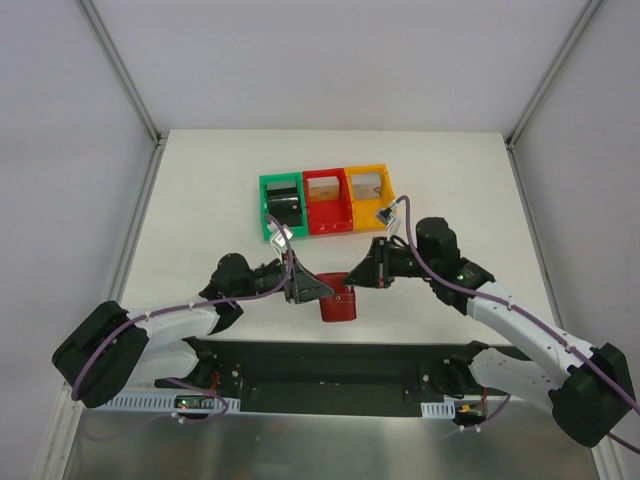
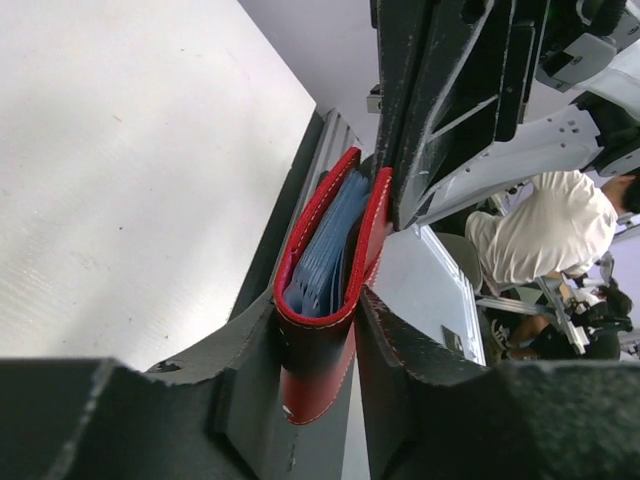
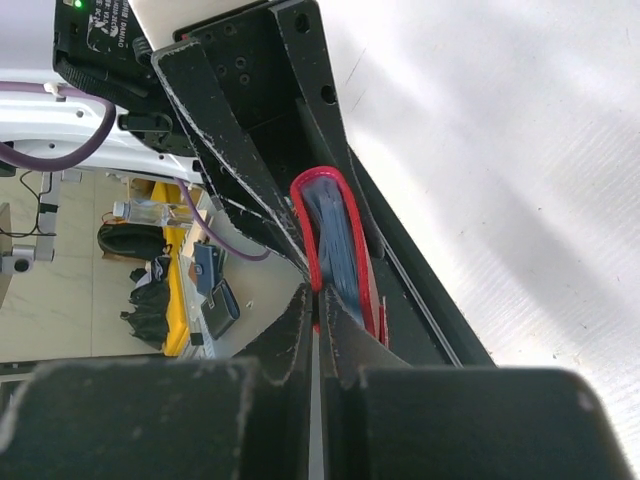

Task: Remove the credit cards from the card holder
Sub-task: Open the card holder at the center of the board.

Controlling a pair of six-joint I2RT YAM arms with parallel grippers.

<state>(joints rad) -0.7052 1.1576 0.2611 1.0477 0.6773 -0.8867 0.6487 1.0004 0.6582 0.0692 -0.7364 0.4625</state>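
The card holder (image 1: 340, 304), a dark-red bi-fold wallet with grey-blue plastic sleeves, hangs between both grippers just above the table's near edge. My left gripper (image 1: 311, 290) is closing on its folded end; in the left wrist view the wallet (image 2: 322, 262) stands between my fingers (image 2: 318, 305), slightly parted. My right gripper (image 1: 356, 277) comes from the right. In the right wrist view its fingers (image 3: 318, 296) are pinched on one red flap edge of the wallet (image 3: 335, 235). I see only bluish plastic sleeves inside; no credit cards show.
Three small bins stand in a row behind the grippers: green (image 1: 282, 208) with a black block in it, red (image 1: 328, 203), yellow (image 1: 369, 195). The black base plate (image 1: 330, 365) lies along the near edge below the wallet.
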